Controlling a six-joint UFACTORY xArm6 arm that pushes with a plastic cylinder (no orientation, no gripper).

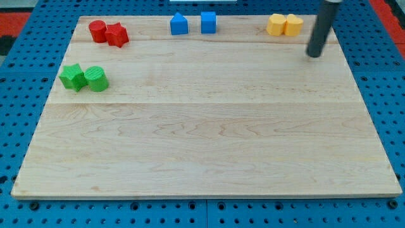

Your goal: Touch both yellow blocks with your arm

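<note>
Two yellow blocks sit side by side near the view's top right: a yellow pentagon-like block (pixel 276 25) on the left and a yellow rounded block (pixel 293 25) on the right, touching each other. My tip (pixel 314 54) is the lower end of the dark rod, which comes down from the view's top right. The tip stands on the board below and to the right of the yellow pair, a short gap away from the rounded yellow block, touching neither.
A red cylinder (pixel 97 30) and a red star-like block (pixel 117 34) sit at top left. A green star-like block (pixel 73 76) and a green cylinder (pixel 97 78) lie at the left. Two blue blocks (pixel 179 24) (pixel 208 22) stand at top centre. The wooden board (pixel 209 145) lies on a blue pegboard.
</note>
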